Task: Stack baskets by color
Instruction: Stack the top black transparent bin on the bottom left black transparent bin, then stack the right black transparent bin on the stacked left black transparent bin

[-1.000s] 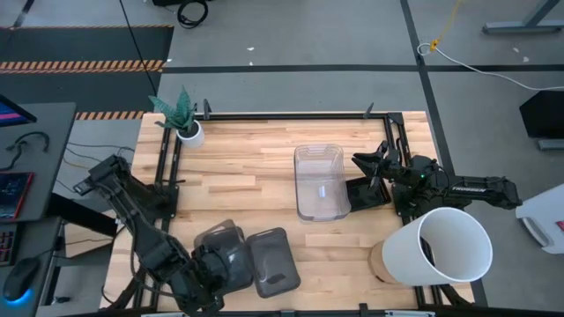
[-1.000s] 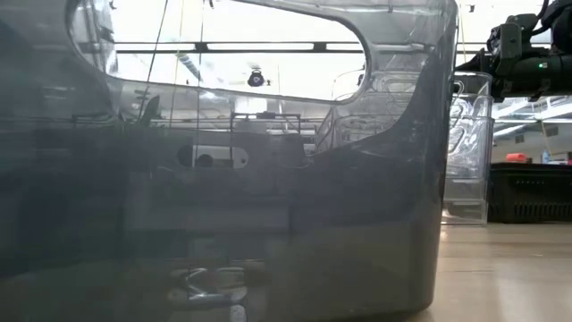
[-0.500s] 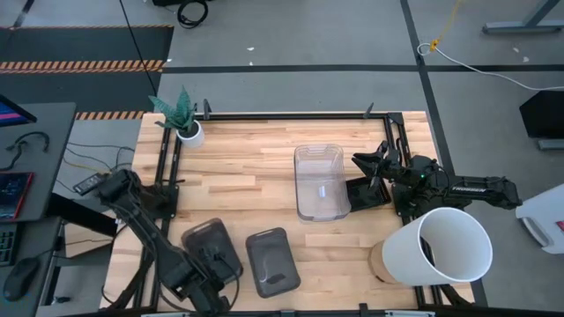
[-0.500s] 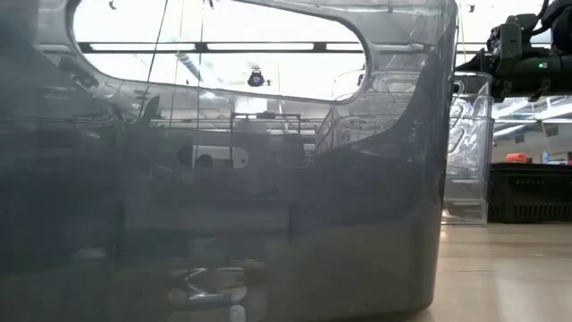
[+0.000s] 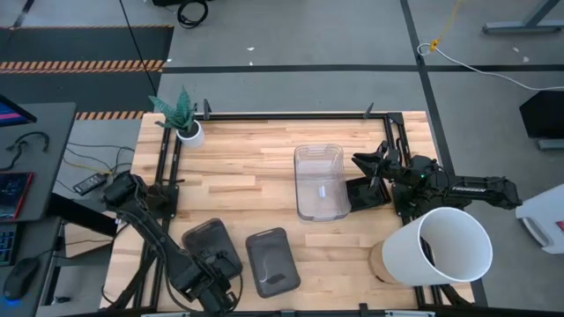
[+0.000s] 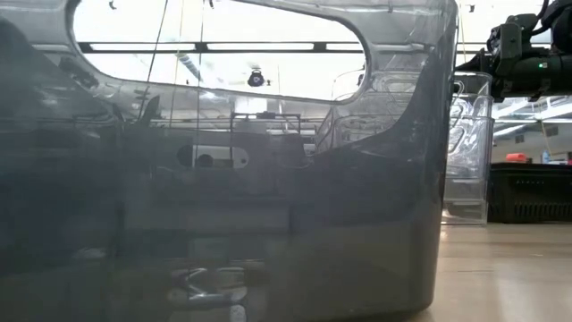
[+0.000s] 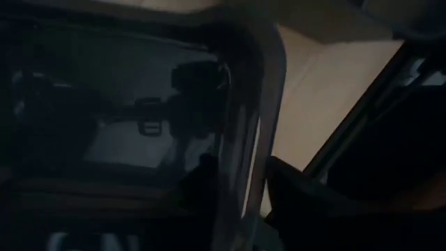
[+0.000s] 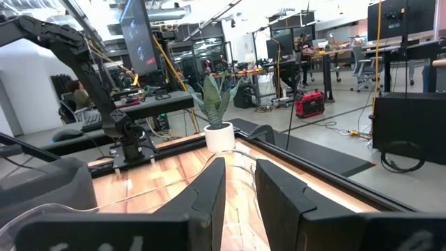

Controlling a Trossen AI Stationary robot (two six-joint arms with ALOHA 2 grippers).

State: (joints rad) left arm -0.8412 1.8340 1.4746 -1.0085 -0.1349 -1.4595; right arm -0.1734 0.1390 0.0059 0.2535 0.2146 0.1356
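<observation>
Comparing this moment with a second earlier, we see the left-hand dark grey basket (image 5: 207, 242) shifted: it overlapped its twin then, and now it sits apart near the desk's front edge toward the front-left corner, with a strip of bare wood between it and the second dark grey basket (image 5: 269, 261) just to its right. Our left gripper (image 5: 214, 280) hangs at that basket's front rim; in the left wrist view the rim runs between its fingers (image 7: 306, 202), and they are spreading, no longer pinching it. We read this as a set-down, so the two greys lie side by side, not yet stacked.

At the desk's middle stands the clear basket (image 5: 319, 180). Beside it, toward the right edge, the right gripper (image 5: 368, 167) has not moved, its fingers parted a little short of the clear wall, next to the black slatted basket (image 5: 366, 194). Colour sorting seems barely begun.
</observation>
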